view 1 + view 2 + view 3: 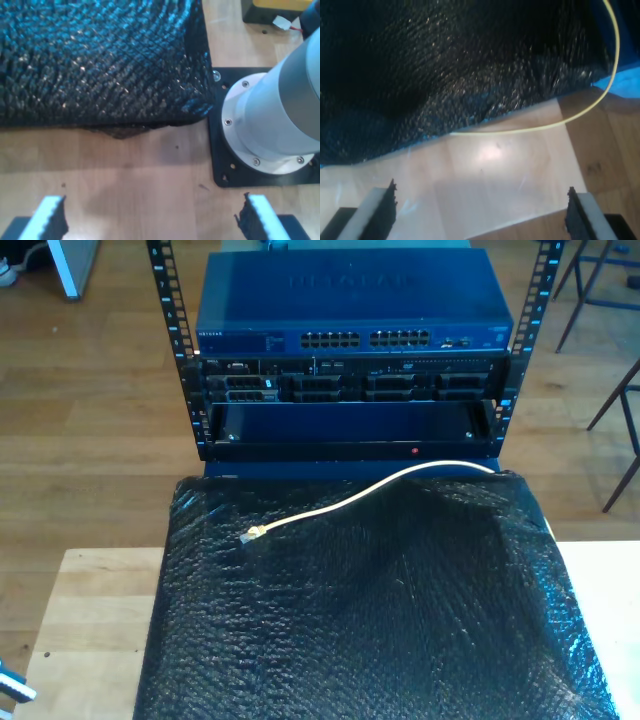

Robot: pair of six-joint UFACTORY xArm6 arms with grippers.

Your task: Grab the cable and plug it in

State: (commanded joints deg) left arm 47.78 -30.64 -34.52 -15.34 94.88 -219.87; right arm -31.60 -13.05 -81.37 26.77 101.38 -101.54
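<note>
Both grippers stood wide with nothing between their pads. My first gripper (150,220) hung over bare wooden table (125,165), with the black textured sheet (100,60) ahead at twelve o'clock and a white arm base (270,125) on its black plate at about two o'clock. My second gripper (480,212) hovered over a pale board (490,180), the cable (560,122) curving beyond at roughly one o'clock. In the exterior view, the cable (360,495) lay across the black sheet (380,620), its plug (252,535) at about ten o'clock from the sheet's middle, well short of the blue network switch (350,300) in the rack (170,340).
</note>
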